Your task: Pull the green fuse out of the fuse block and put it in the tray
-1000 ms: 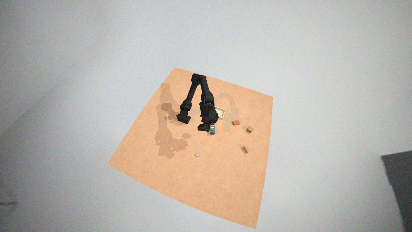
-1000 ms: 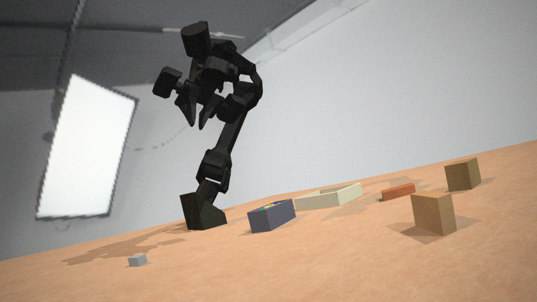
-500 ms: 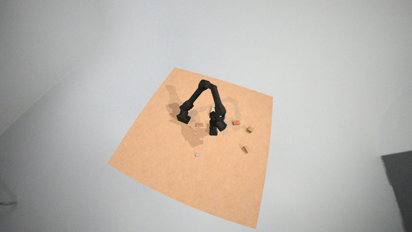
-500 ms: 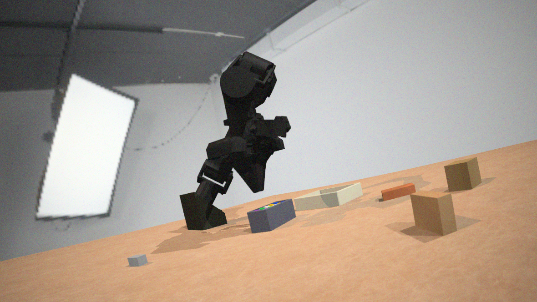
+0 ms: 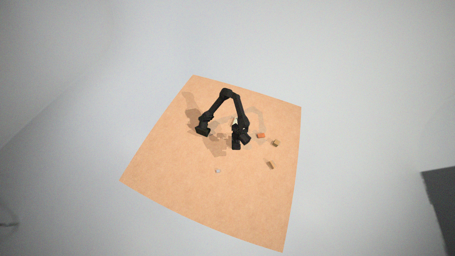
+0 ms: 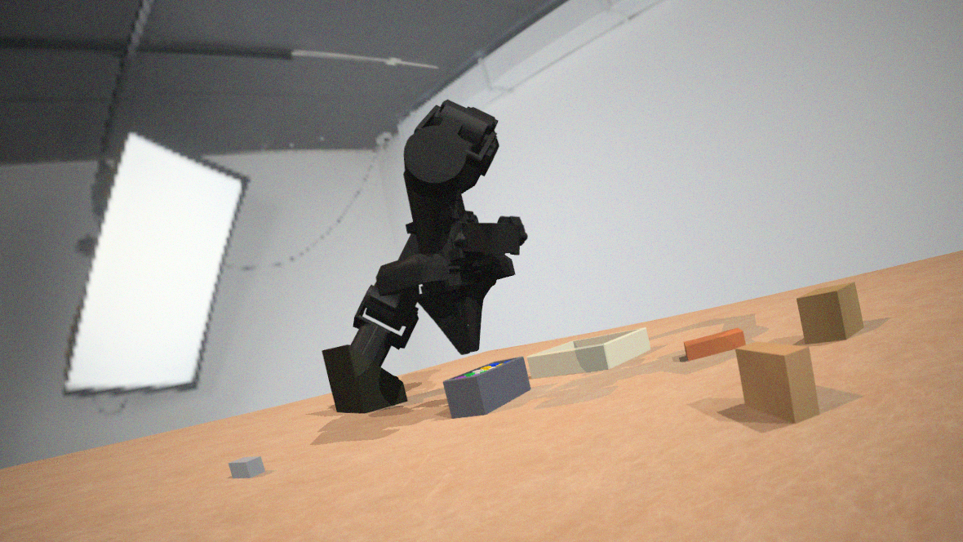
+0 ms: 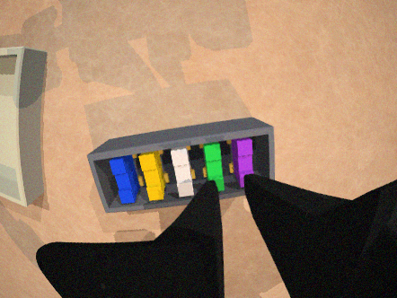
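Note:
The grey fuse block (image 7: 180, 137) (image 6: 485, 392) holds a row of blue (image 7: 125, 179), yellow (image 7: 152, 175), white (image 7: 180, 171), green and purple (image 7: 242, 160) fuses. The green fuse (image 7: 213, 166) sits in its slot, second from the right in the wrist view. My gripper (image 7: 230, 186) (image 6: 464, 347) (image 5: 236, 146) points down and hangs a little above the block. Its fingers stand a narrow gap apart with nothing between them, and the tips appear over the block's near edge by the green and purple fuses. The cream tray (image 7: 18, 124) (image 6: 592, 350) (image 5: 234, 120) stands empty beside the block. In the top view the arm hides the block.
An orange brick (image 5: 260, 135) (image 6: 713, 343) and two tan cubes (image 5: 275, 142) (image 5: 271, 164) (image 6: 829, 311) (image 6: 776, 380) lie beyond the tray. A small grey cube (image 5: 218, 170) (image 6: 246, 466) lies apart in front. The arm's base (image 5: 202, 130) (image 6: 360, 384) stands close to the block.

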Tool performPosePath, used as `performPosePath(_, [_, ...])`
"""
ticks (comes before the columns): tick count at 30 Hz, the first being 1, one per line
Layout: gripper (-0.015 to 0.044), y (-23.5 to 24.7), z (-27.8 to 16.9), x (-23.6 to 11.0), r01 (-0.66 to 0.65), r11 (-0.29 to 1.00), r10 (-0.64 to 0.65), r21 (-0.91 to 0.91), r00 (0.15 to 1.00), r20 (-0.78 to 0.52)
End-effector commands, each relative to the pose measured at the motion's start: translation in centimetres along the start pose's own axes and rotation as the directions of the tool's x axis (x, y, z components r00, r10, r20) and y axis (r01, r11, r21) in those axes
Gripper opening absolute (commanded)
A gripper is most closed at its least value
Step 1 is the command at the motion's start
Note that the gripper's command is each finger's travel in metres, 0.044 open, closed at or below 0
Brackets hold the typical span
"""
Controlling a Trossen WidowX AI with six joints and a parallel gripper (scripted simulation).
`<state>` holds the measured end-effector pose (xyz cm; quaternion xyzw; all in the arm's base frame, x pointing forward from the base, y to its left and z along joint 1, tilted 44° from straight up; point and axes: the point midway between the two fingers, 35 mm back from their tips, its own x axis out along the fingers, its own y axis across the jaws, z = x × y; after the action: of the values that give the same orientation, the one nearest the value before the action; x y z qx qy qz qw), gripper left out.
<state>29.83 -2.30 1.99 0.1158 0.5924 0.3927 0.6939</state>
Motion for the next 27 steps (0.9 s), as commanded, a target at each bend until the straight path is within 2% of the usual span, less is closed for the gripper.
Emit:
performPosePath(1, [0.0069, 0.1, 0.0, 0.4, -0.005, 1.0, 0.005, 0.005, 1.0, 0.003])
performPosePath(27, [0.0069, 0.5, 0.0, 1.8, -0.006, 1.0, 0.006, 0.005, 1.0, 0.003])
